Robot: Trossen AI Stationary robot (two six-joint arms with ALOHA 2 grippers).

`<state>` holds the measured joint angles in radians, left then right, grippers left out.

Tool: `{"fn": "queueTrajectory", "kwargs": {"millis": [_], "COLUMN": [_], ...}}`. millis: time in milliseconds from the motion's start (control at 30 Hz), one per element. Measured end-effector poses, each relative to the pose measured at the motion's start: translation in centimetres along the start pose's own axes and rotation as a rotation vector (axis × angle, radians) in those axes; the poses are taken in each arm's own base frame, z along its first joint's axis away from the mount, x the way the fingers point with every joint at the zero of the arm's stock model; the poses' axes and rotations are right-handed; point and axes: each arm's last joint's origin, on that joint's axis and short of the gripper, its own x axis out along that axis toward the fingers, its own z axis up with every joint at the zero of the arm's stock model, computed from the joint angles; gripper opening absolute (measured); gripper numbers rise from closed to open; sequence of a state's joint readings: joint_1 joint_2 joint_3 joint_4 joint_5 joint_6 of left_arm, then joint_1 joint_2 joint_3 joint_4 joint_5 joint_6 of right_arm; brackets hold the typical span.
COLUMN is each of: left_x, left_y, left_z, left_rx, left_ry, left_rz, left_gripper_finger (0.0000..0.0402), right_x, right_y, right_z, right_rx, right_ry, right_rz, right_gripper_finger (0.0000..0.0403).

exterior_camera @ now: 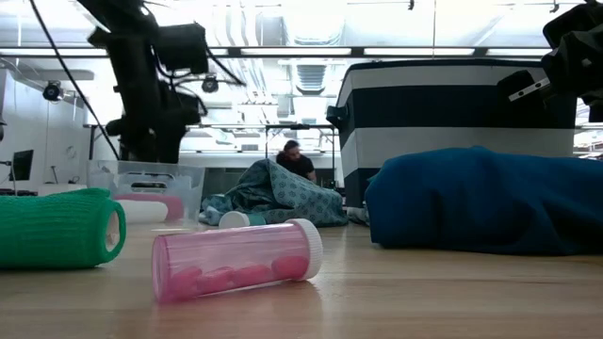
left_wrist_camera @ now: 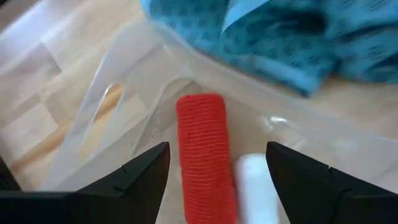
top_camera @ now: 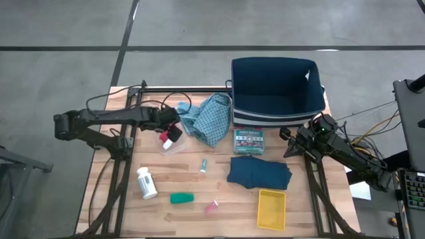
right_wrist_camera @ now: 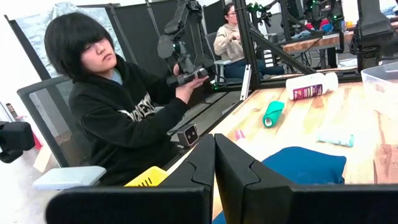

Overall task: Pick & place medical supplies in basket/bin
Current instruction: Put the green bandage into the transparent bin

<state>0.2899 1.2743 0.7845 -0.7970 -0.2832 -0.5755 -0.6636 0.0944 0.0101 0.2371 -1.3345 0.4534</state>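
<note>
- On the left, the left gripper [top_camera: 174, 126] hangs over a clear plastic tray [left_wrist_camera: 124, 93], its fingers [left_wrist_camera: 140, 171] spread wide with nothing between them.
- Just below it in the tray lie a red cylinder [left_wrist_camera: 202, 149] and a white cylinder [left_wrist_camera: 258, 186], side by side.
- Near the table's front left, the white pill bottle [top_camera: 146, 182] lies on its side, with a green cylinder [top_camera: 181, 198] to its right.
- A small pink tube [exterior_camera: 236, 259] lies further right along the front edge.
- In the middle, the light-blue patterned cloth [top_camera: 209, 118] sits crumpled just beside the tray.
- The dark teal folded cloth [top_camera: 259, 171] lies flat, with a yellow bin [top_camera: 271, 208] in front.
- The navy basket [top_camera: 275, 93] stands at the back.
- On the far right, the right gripper [top_camera: 292, 141] waits at the table's edge, fingers pressed together, holding nothing.
</note>
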Motion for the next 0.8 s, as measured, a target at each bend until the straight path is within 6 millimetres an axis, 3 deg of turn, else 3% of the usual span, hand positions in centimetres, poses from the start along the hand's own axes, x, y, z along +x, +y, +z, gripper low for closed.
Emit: {"fn": "queueTrajectory", "kwargs": {"millis": [433, 800], "left_x": [-6.2, -9.2], "left_y": [-1.1, -4.2], "left_z": [-2.8, -5.9], "left_rx": [0.124, 0.264], "left_ry": [-0.229, -0.382], "left_rz": [-0.209, -0.391], "left_gripper_finger": [0.0275, 0.0276], "right_x": [0.0, 0.0], "right_y": [0.0, 0.0], "right_z": [0.0, 0.0], "right_rx": [0.000, 0.000], "right_ry": [0.000, 0.000], "right_rz": [-0.001, -0.001], "right_gripper_finger": [0.0008, 0.0008]}}
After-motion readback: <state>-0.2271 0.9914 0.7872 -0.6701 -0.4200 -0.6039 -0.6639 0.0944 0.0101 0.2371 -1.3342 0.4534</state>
